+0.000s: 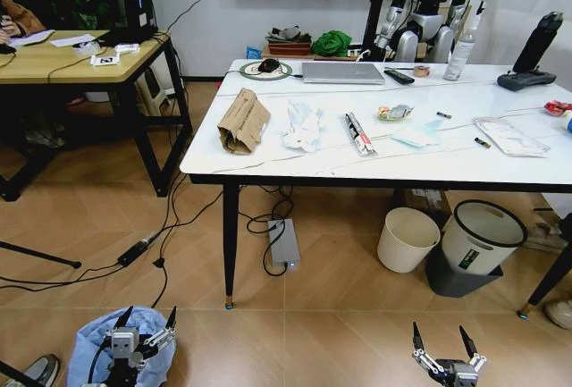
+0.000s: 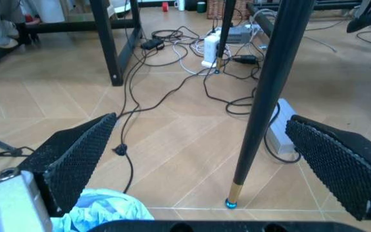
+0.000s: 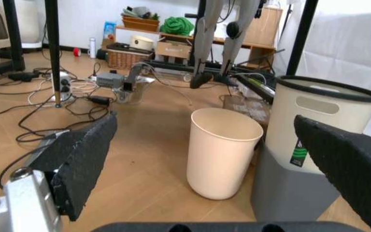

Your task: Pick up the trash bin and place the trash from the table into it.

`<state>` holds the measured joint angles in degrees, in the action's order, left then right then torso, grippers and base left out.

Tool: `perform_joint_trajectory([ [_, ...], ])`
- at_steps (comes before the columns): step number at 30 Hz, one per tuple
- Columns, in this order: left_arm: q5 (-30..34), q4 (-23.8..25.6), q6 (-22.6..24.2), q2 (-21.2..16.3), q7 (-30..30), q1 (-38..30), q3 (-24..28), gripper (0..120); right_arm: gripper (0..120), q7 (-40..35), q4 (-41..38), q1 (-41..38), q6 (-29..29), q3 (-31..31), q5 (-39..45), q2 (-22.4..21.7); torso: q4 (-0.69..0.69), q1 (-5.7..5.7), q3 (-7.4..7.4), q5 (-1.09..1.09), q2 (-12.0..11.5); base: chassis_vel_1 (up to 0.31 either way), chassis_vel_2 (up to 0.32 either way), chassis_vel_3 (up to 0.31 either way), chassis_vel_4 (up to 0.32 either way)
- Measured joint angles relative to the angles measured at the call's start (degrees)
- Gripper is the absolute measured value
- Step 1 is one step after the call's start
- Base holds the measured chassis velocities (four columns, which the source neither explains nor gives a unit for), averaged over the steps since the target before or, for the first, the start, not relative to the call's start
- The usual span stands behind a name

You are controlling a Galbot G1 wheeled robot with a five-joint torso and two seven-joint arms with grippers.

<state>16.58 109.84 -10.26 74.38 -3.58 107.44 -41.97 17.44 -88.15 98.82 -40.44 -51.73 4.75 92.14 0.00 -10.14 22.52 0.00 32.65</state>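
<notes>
Trash bin (image 1: 89, 342) upright on floor, mouth up; left gripper (image 1: 143, 333) fingers spread above; right gripper (image 1: 444, 347) spread, empty.

Left claw (image 1: 146, 323): two black, pointed fingers on a silver-grey metal body with small dark fittings and a thin black cable at its base. Right claw (image 1: 444, 340): the same build, two tapering black fingers on a grey knuckled mount. Seen from each wrist, the finger pads (image 2: 76, 157) are flat black wedges with a fine diamond-knurled grip surface (image 3: 82, 157); a silver bracket with a round screw head and a black slotted housing edge lie beside them.
</notes>
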Motion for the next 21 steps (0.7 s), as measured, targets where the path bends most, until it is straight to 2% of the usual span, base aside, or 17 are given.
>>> perform_joint_trajectory([
  [21,-0.1,-0.4,0.0,-0.1,0.0,-0.2,0.0,100,100,0.0,0.2,0.0,-0.1,0.0,-0.1,0.0,0.00,1.85,-3.03,0.00,-4.9,0.000,0.000,0.000,0.000],
])
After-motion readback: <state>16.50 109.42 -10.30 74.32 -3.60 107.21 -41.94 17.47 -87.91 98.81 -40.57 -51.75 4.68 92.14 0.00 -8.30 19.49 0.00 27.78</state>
